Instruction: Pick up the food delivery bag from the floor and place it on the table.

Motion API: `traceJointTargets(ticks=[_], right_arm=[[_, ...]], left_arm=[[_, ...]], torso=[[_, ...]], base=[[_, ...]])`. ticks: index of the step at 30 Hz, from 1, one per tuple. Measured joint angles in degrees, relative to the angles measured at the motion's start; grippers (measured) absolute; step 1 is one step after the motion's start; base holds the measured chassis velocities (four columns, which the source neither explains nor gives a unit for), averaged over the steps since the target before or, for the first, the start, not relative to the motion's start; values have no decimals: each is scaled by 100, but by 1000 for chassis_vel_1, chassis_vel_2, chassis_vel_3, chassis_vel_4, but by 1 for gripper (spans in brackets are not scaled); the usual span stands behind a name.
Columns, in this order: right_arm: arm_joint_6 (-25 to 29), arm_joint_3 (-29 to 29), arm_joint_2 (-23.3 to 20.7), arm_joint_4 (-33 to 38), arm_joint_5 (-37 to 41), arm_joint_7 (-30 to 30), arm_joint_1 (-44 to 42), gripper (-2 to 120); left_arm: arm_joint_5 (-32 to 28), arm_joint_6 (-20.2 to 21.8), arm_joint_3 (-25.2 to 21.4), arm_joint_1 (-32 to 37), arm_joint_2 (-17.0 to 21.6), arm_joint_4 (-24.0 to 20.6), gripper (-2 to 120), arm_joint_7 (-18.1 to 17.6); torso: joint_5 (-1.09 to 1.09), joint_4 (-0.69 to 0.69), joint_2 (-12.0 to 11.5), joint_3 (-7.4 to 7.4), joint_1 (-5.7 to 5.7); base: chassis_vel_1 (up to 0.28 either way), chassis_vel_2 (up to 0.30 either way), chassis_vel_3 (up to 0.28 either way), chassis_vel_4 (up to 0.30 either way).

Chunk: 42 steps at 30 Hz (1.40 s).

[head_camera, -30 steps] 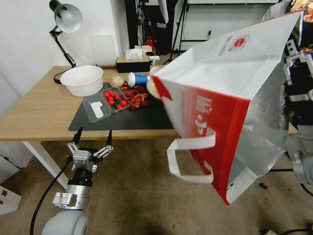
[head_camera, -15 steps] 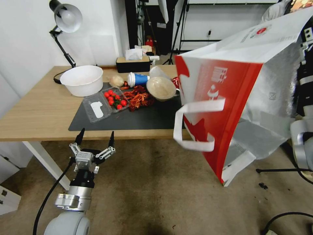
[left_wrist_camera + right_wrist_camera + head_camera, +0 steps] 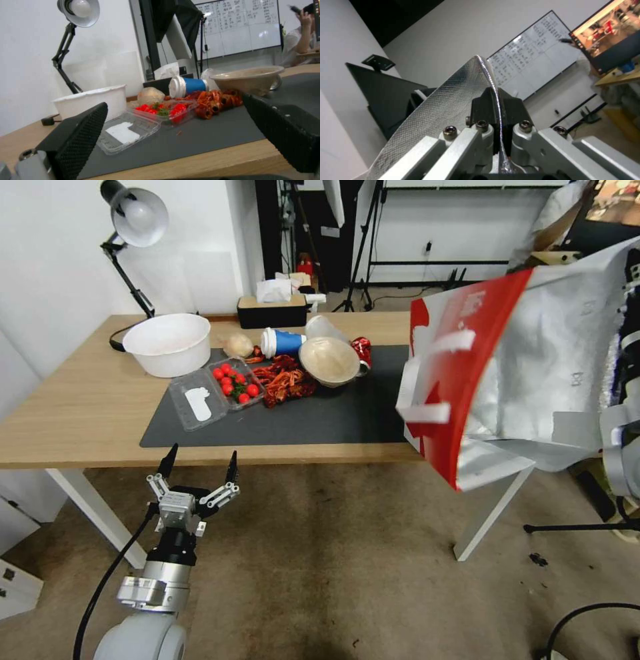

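Lifting is done: the right gripper (image 3: 496, 117) pinches the foil edge of the food delivery bag (image 3: 527, 380), which hangs tilted over the table (image 3: 80, 413) end, not yet set down. Left gripper (image 3: 198, 468) idles open below the table's near edge.

Red-and-white food delivery bag (image 3: 460, 380), silver foil lining

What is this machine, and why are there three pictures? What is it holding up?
It is a robot with two arms. One picture comes from a camera on its head, the others from cameras on its wrists. Its right tool is pinched shut on the foil edge of the food delivery bag, holding it in the air over the table's right end. The left tool is open, low in front of the table. On the table lie a white bowl, tomatoes and a blue cup.
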Motion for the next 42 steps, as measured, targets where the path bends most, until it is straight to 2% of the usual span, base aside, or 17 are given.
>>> traceJointTargets(ticks=[5,8,18,20,21,24,26,28,29,31,33,35,37,40,42], right_arm=[[-70,-36,-124,-255,-31,-60,90,0],[-141,-216,-262,-579,-50,-342,173,0],[-199,-736,-360,-1040,-166,-751,564,1],[-253,-804,-371,-1137,-202,-888,666,9],[-253,-804,-371,-1137,-202,-888,666,9],[-263,-853,-371,-1240,-316,-1184,723,25],[-263,-854,-370,-1251,-344,-1241,722,28],[-259,-854,-355,-1254,-379,-1343,705,40],[-259,-854,-355,-1254,-379,-1343,705,40],[-234,-828,-336,-1241,-409,-1450,657,50],[-234,-828,-336,-1241,-409,-1450,657,50],[-182,-749,-325,-1201,-487,-1682,534,64],[-154,-715,-322,-1187,-517,-1766,488,67],[-87,-615,-283,-1090,-538,-1978,325,84],[-66,-578,-261,-1045,-545,-2036,269,87]], left_arm=[[23,-17,45,-2,-10,13,100,27],[46,-43,74,0,-18,17,100,45],[68,-83,74,15,-10,17,100,56],[89,-87,79,16,-23,17,100,62],[89,-87,79,16,-23,17,100,62],[131,-112,107,20,-47,29,100,81],[134,-113,113,20,-50,31,100,84],[141,-115,129,13,-58,49,100,88],[141,-115,129,13,-58,49,100,88],[145,-117,135,9,-58,66,100,87],[145,-117,135,9,-58,66,100,87],[149,-118,148,3,-55,73,100,87],[152,-118,152,1,-54,76,100,86],[156,-120,161,1,-53,84,100,81],[156,-124,161,1,-52,87,100,80]], torso=[[0,0,0,0,0],[0,0,0,0,0],[0,1,0,0,0],[-1,1,0,0,0],[-1,1,0,0,0],[0,1,-1,0,0],[0,0,-1,0,0],[-1,0,0,-1,-1],[-1,0,0,-1,-1],[0,1,-1,-1,0],[0,1,-1,-1,0],[0,0,-1,-1,0],[0,0,-1,-1,-1],[0,0,-1,-1,-1],[0,1,-1,-1,-1]], base=[[0,0,0,0],[0,0,0,0],[0,0,0,0],[0,0,0,0],[0,0,0,0],[0,0,0,0],[0,0,0,0],[0,0,0,0],[0,0,0,0],[0,0,0,0],[0,0,0,0],[0,0,0,0],[0,0,0,0],[0,0,0,0],[0,0,0,0]])
